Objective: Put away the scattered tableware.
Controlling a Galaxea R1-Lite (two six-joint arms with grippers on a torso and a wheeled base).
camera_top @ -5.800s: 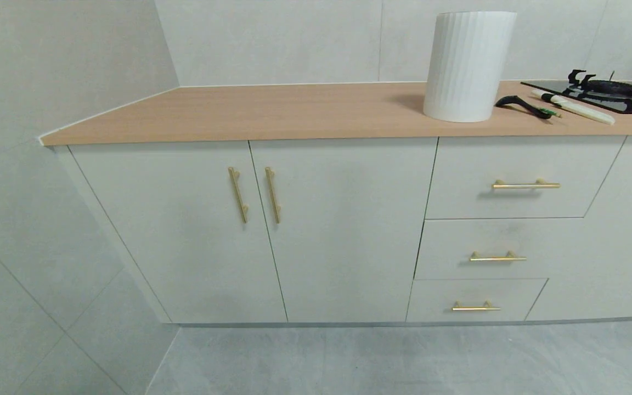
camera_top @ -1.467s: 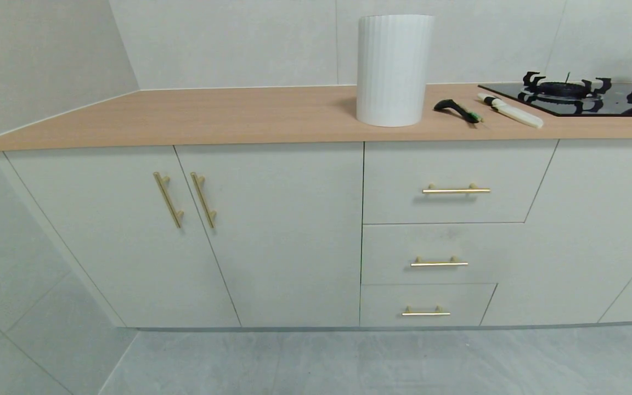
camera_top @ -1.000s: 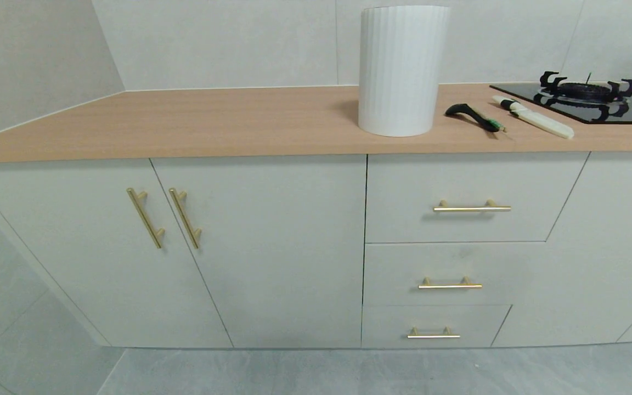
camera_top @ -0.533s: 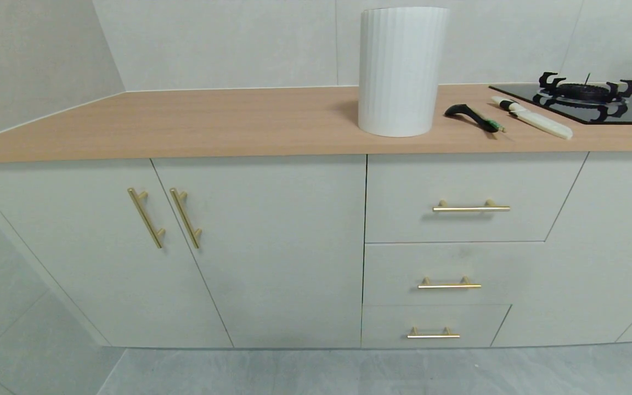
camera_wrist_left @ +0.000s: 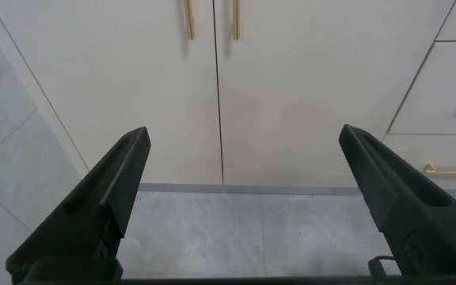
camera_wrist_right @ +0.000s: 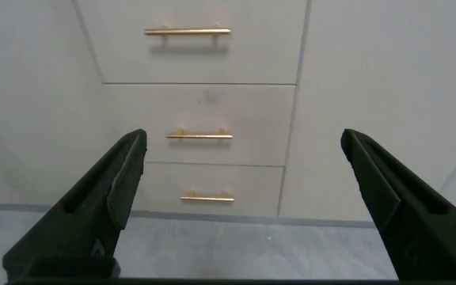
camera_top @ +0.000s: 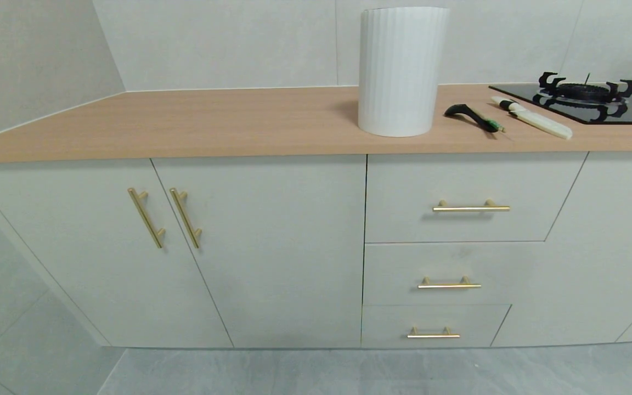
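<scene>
Two loose utensils are lying on the light-brown wooden surface (camera_top: pixel 184 120), just right of the tall white ribbed cylindrical holder (camera_top: pixel 401 71). One is a small black-handled tool with a green tip (camera_top: pixel 472 116) and the other a cream-coloured knife with a black band (camera_top: pixel 532 116). Both are near the black gas hob (camera_top: pixel 585 96).

We are keeping both arms low before the pale cabinet. Our left gripper (camera_wrist_left: pixel 244 138) is facing the double doors (camera_wrist_left: pixel 291 95) and our right gripper (camera_wrist_right: pixel 244 136) is facing the stacked drawers (camera_wrist_right: pixel 200 119). Each is standing wide apart and is carrying nothing.

We are judging both utensils light, stiff and thin. Lying flat, they are likely to skid on the smooth wood. We are favouring a pinch across each handle, away from the knife's blade, and a careful approach beside the tall holder, which could tip.
</scene>
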